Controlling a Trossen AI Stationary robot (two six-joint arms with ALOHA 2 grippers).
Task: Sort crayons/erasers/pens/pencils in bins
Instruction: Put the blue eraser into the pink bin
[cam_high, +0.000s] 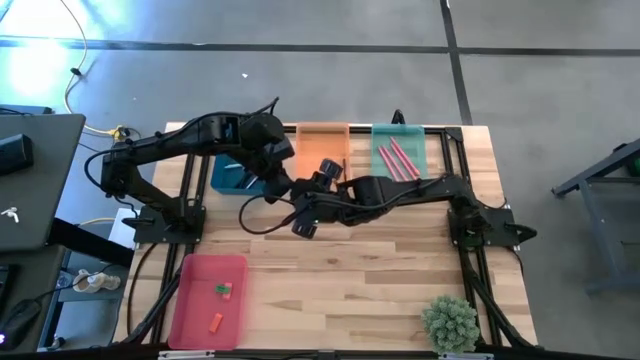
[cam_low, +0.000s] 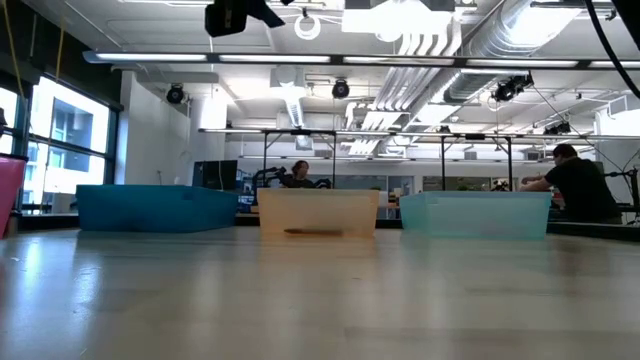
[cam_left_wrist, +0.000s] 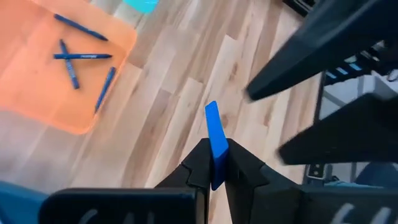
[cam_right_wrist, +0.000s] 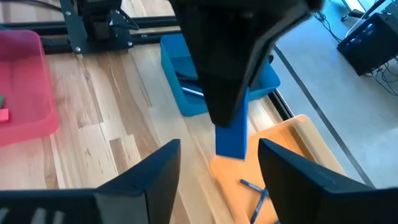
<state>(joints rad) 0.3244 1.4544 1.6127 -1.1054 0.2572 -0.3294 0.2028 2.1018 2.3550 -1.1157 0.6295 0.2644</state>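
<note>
With my left gripper (cam_left_wrist: 212, 171) clamped on the blue eraser (cam_left_wrist: 214, 140) and my right gripper (cam_right_wrist: 217, 162) spread empty, I should carry it level to the pink bin (cam_high: 190, 300).

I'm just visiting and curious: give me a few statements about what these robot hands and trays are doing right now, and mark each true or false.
1. The left hand is shut on a blue eraser. True.
2. The right hand also clamps the eraser. False: its fingers stand open on either side of it.
3. The orange bin holds dark blue pens. True.
4. The pink-red bin is empty. False: a few small erasers lie in it.
5. The long pink-red sticks lie in the mint green bin. True.
</note>
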